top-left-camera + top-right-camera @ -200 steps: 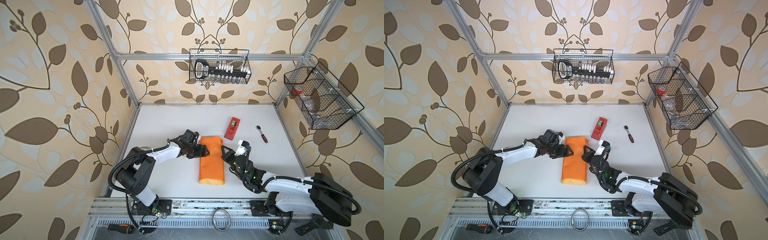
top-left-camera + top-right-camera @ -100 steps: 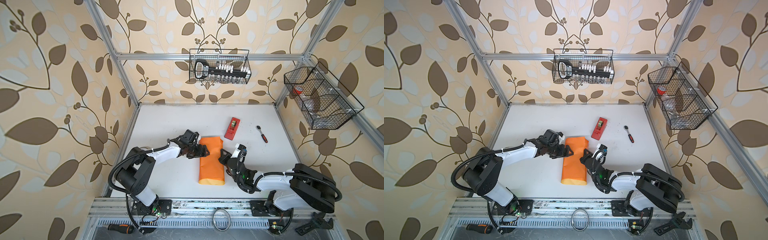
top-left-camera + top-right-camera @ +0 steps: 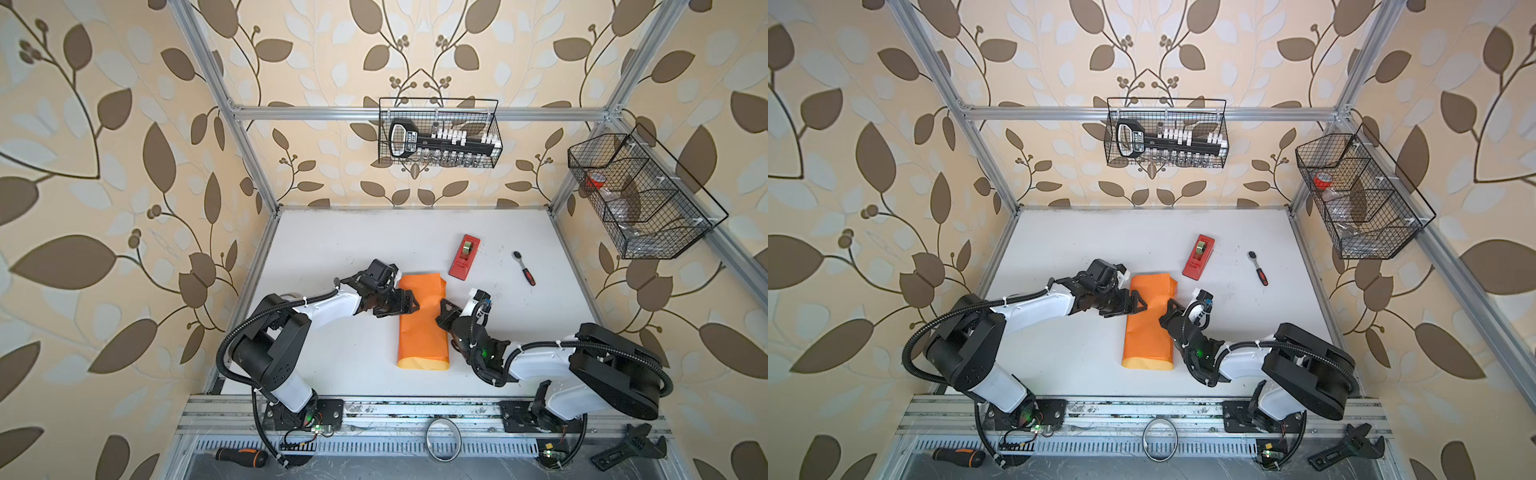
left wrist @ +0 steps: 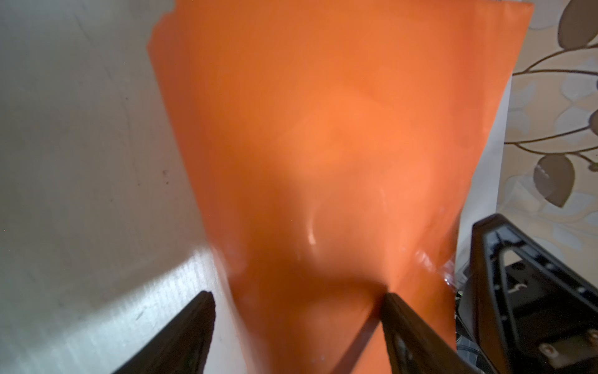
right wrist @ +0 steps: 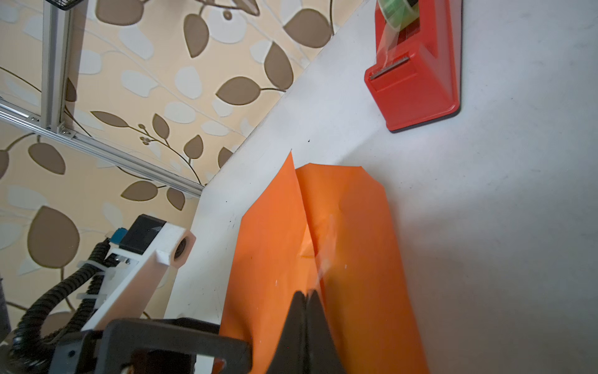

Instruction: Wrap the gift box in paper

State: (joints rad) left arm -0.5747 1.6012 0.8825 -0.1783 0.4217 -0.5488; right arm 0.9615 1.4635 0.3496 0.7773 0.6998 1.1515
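Bench notes, surroundings only. My table [image 3: 353,249] is white and lightly scuffed. A red tape dispenser [image 3: 464,257] lies right of centre toward the back; the right wrist view shows clear tape drawn down to its cutter. Well apart to its right I see a small ratchet [image 3: 524,269], metal head, red-and-black handle. On the back wall a wire basket [image 3: 436,99] holds a socket rack [image 3: 440,141]. The right-wall basket [image 3: 660,245] has compartments, with a red roll [image 3: 597,179] in the rear one. On the front rail lie a screwdriver [image 3: 243,456], a metal ring [image 3: 444,439] and a black adjustable wrench [image 3: 623,452]. Both top views agree.
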